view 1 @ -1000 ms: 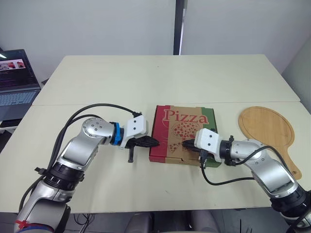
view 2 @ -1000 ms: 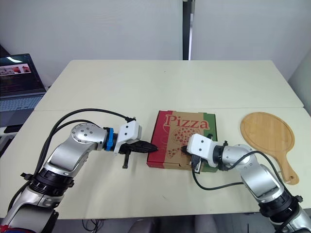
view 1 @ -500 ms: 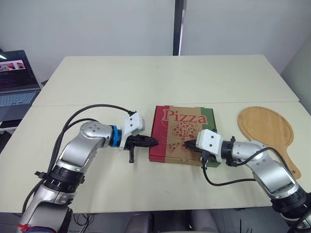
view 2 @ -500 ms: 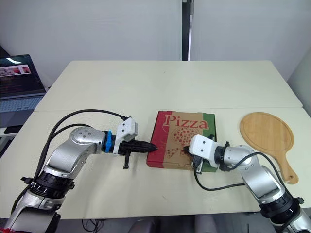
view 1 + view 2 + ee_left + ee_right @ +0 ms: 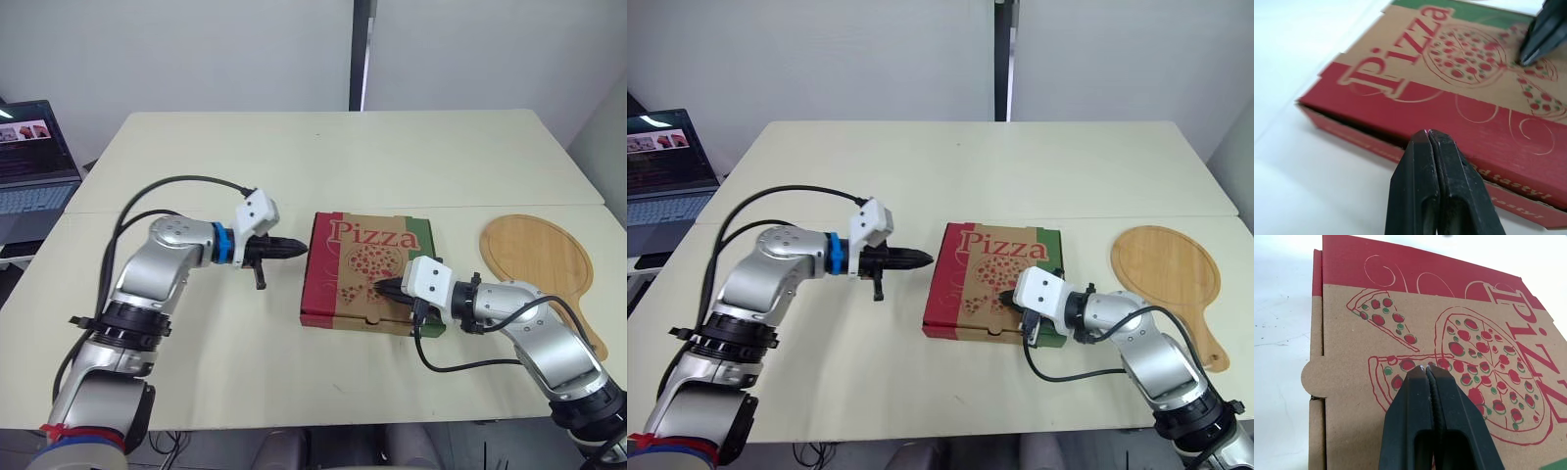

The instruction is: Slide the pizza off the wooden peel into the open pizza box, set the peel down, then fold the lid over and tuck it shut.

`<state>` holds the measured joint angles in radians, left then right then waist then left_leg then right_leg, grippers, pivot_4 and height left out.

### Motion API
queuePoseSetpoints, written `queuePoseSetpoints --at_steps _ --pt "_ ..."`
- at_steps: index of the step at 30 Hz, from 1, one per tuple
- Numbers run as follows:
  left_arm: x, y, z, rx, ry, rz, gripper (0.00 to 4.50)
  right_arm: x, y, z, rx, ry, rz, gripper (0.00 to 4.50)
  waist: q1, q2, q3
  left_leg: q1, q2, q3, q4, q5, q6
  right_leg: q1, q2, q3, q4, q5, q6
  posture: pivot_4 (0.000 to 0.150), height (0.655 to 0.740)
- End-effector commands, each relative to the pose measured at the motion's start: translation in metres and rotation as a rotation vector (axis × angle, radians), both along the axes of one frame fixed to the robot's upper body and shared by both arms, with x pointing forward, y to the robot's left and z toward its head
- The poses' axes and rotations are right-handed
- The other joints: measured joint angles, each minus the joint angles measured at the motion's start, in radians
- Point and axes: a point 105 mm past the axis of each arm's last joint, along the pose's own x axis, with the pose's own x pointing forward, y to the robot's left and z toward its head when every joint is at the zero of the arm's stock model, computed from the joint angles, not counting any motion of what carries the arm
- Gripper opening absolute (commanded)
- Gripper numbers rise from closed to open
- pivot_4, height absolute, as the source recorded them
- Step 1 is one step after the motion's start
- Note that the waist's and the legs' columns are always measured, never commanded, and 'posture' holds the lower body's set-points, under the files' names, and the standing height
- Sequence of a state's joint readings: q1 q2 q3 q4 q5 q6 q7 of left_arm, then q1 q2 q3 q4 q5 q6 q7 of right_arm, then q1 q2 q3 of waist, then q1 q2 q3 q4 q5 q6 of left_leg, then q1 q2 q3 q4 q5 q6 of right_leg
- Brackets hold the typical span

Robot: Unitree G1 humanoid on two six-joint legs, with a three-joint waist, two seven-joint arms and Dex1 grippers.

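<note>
The pizza box (image 5: 364, 271) lies closed on the table, its printed lid flat. The wooden peel (image 5: 537, 259) rests bare to the right of the box, handle pointing toward the front. My left gripper (image 5: 300, 248) is shut and empty, its tip just off the box's left side near the far corner; the left wrist view shows its fingertips (image 5: 1420, 142) in front of the red side of the box (image 5: 1400, 105). My right gripper (image 5: 380, 289) is shut with nothing held, its tip touching the lid (image 5: 1352, 333) on the pizza print.
An open laptop (image 5: 34, 157) sits past the table's left edge. The table (image 5: 323, 157) stretches bare behind the box, with a seam running across its middle. Black cables loop from both wrists.
My left gripper has moved back along the box's left side, from the front corner to near the far corner. The right gripper has barely shifted on the lid.
</note>
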<state>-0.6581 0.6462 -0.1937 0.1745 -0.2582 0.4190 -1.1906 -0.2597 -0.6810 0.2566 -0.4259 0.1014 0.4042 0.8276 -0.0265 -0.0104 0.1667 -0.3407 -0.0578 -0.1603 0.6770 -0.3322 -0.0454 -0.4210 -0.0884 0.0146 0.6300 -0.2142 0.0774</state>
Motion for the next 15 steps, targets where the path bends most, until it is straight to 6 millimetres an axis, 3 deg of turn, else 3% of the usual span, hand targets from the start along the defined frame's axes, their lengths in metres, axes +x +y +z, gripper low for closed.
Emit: queuePoseSetpoints --at_steps 1,15 --pt "0.008 -0.008 0.006 0.037 -0.070 -0.046 0.00 -0.003 0.000 0.006 0.006 -0.019 0.010 0.09 0.000 0.000 0.000 0.000 0.000 0.000 0.000 0.000 0.000 0.000 0.000 0.000 0.000 0.000 0.000 0.150 0.7400" --pt "0.007 -0.013 -0.026 0.141 -0.044 -0.127 0.00 -0.002 -0.001 0.006 -0.003 -0.023 0.008 0.09 -0.001 0.000 0.000 0.000 0.000 0.000 0.000 0.000 0.000 0.000 0.000 0.000 0.000 0.000 0.000 0.150 0.7400"
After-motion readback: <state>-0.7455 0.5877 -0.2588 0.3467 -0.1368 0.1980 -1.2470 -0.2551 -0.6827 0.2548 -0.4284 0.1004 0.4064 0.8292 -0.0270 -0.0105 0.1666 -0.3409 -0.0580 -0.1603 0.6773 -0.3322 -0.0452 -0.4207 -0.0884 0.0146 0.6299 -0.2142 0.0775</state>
